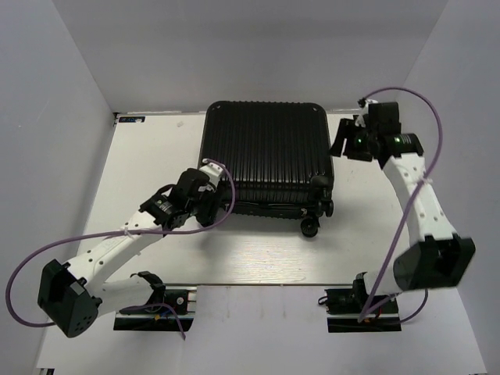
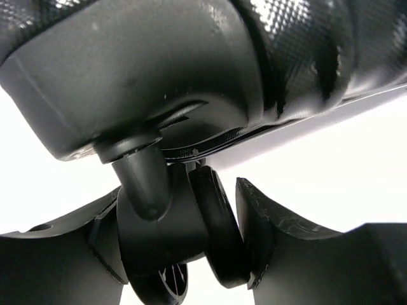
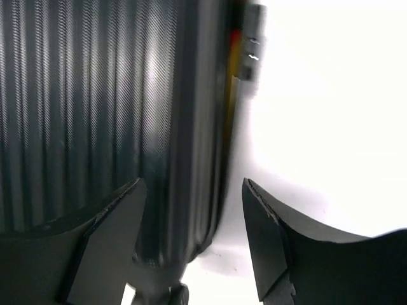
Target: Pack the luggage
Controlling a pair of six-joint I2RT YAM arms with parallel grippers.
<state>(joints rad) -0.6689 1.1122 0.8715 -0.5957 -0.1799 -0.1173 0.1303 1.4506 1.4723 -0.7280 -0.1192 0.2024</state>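
The luggage [image 1: 266, 152], a large black ribbed hard-shell suitcase, lies closed and flat at the back middle of the table, its small wheels [image 1: 310, 226] toward the near edge. My left gripper [image 1: 209, 195] is at its near left corner. In the left wrist view the gripper [image 2: 181, 210] is closed around a caster wheel [image 2: 213, 235] under the shell [image 2: 191, 57], both fingers touching it. My right gripper [image 1: 344, 144] is at the suitcase's right side. In the right wrist view it [image 3: 194, 190] is open, above the ribbed shell's edge [image 3: 159, 127].
The white table [image 1: 258, 258] is boxed in by grey walls on the left, back and right. Purple cables loop from both arms [image 1: 426, 109]. Two black mounts [image 1: 152, 308] sit at the near edge.
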